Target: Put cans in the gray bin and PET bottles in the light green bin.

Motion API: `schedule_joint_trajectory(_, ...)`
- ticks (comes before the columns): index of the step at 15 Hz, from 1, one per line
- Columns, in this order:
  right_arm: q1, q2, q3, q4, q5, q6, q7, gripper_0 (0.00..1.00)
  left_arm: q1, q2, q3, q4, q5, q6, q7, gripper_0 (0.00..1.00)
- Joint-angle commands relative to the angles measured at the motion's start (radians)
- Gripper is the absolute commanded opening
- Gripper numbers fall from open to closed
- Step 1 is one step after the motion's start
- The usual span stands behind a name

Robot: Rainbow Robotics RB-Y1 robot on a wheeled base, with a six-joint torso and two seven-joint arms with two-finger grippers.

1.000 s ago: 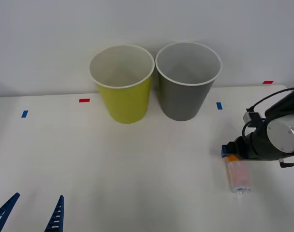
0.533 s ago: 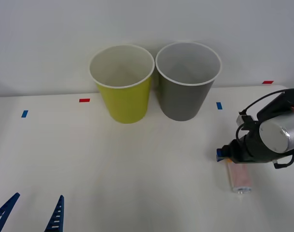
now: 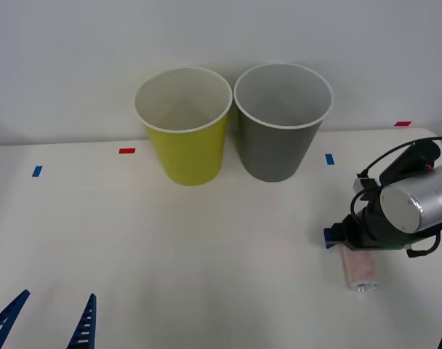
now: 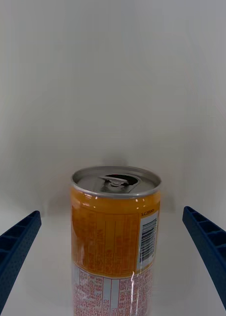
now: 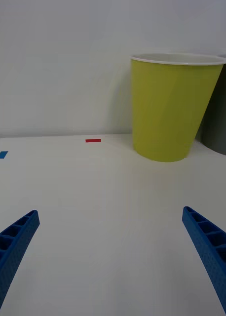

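A slim can (image 3: 360,266) lies on the table at the right, its silvery end toward me and its orange end hidden under my right gripper (image 3: 343,243). In the right wrist view the can (image 4: 115,232) sits between the two open blue fingers (image 4: 14,249), apart from both. The light green bin (image 3: 185,138) and the gray bin (image 3: 280,138) stand upright side by side at the back. My left gripper (image 3: 46,323) is parked open at the near left edge, facing the light green bin (image 5: 169,108). PET bottles are out of view.
Red tape marks (image 3: 126,151) and blue tape marks (image 3: 329,158) dot the white table (image 3: 206,247). A wall rises right behind the bins. The table's right edge lies close to the can. A sliver of the gray bin (image 5: 220,118) shows beside the green one.
My right gripper has slid a little left and toward me over the can, now covering its orange end. The can, the bins and the left arm have not moved.
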Motion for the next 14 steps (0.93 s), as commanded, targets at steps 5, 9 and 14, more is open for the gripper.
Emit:
schedule_joint_trajectory(5,0.001,0.025,0.000,0.052,0.012,-0.008,-0.019,1.00,0.000,0.000,0.000,0.000,0.000,0.000,0.000,1.00)
schedule_joint_trajectory(9,0.001,0.026,0.000,0.052,0.027,-0.029,-0.032,0.93,0.000,0.000,0.000,0.000,0.000,0.000,0.000,1.00)
schedule_joint_trajectory(14,0.001,0.026,0.000,0.032,0.044,-0.044,-0.039,0.46,0.000,0.000,0.000,0.000,0.000,0.000,0.000,1.00)
